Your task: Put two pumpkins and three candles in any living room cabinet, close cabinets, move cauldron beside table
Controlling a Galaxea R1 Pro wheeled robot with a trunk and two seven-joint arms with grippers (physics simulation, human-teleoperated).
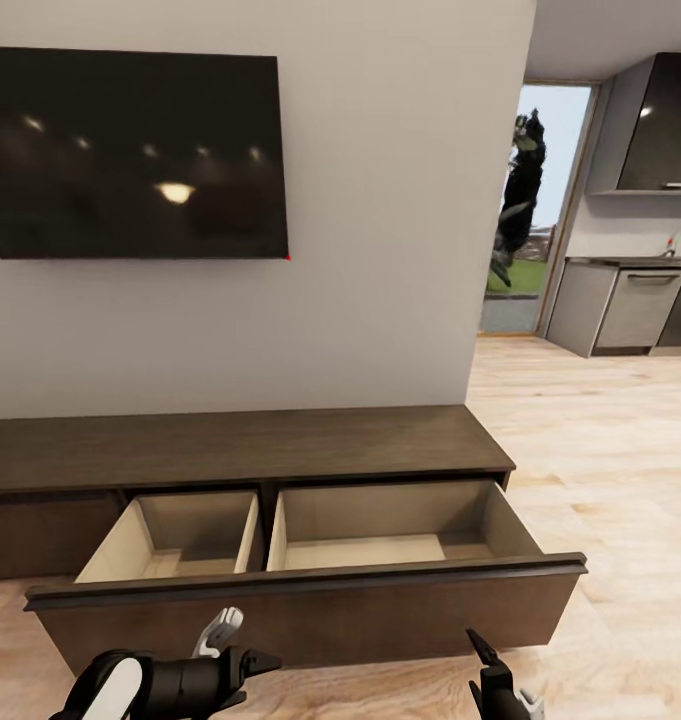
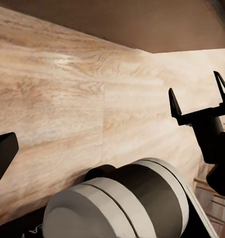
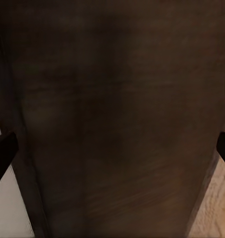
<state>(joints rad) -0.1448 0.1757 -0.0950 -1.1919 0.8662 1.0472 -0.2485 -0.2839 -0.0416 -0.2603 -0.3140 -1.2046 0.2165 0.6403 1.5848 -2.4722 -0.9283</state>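
Directly ahead of me at twelve o'clock, the cabinet (image 1: 240, 445) is sitting against the wall under a dark television (image 1: 130, 150), and its wide drawer (image 1: 310, 600) is standing pulled out with both pale compartments bare. I am seeing no pumpkins, candles or cauldron from here, so I judge the step in hand to be closing this drawer.

I am holding the right gripper (image 1: 490, 665) low at about five o'clock, just short of the drawer front; its wrist camera is looking square at the dark wood with a finger at each edge of the picture, so the jaws are spread wide and gripping nothing. The left gripper (image 1: 245, 650) is lying at about seven o'clock with its fingers parted and nothing between them; its wrist camera is looking across the pale floor (image 2: 68, 99) toward the right gripper (image 2: 197, 99).

To do this well, I am thinking of pressing both grippers flat on the front, one toward each end, and pushing evenly toward twelve o'clock so the long drawer is not skewing on its runners. Going slowly should keep the fingers from slipping under the lower edge.

No brand, label or writing is legible anywhere except a few light letters on my own arm.
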